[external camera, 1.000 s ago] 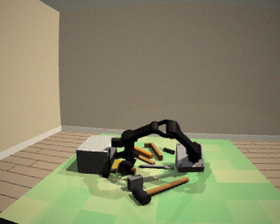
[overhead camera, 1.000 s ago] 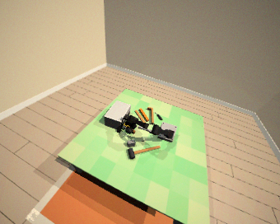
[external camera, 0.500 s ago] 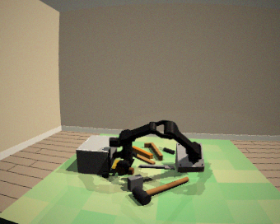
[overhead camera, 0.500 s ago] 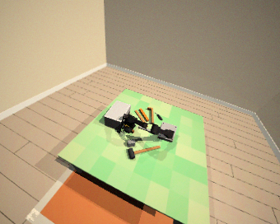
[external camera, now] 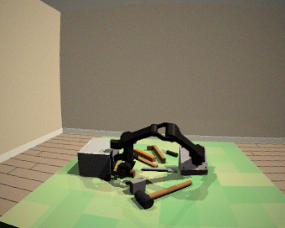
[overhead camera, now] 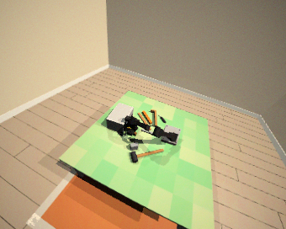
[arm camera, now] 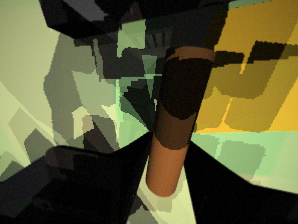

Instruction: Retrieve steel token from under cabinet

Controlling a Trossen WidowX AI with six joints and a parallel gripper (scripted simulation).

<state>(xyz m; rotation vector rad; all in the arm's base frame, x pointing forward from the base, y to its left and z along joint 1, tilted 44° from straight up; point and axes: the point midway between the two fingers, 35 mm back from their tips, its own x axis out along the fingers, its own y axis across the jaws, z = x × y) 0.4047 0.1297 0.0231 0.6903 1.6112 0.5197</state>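
The grey cabinet (overhead camera: 120, 113) (external camera: 95, 163) stands at the left of the table. My gripper (external camera: 126, 168) (arm camera: 167, 138) is low in front of it, shut on an orange-brown round handle (arm camera: 168, 167). The handle's far end meets a dark part at the top of the wrist view; the tool's tip cannot be made out. A yellow patch (arm camera: 280, 95) (external camera: 116, 167), crossed by shadows, lies beside the handle and looks like the marked area. The steel token cannot be made out in any view, and the vent slots are too small or hidden.
A mallet (overhead camera: 150, 153) (external camera: 171, 191) and a grey block (overhead camera: 134, 146) (external camera: 137, 184) lie on the near side. Orange bars (overhead camera: 146, 117) (external camera: 144, 155), an angled orange piece (overhead camera: 154, 119) (external camera: 159, 154) and a small black item (overhead camera: 162, 119) (external camera: 172, 153) lie beyond the arm. A thin grey tool (external camera: 155, 169) lies before the base.
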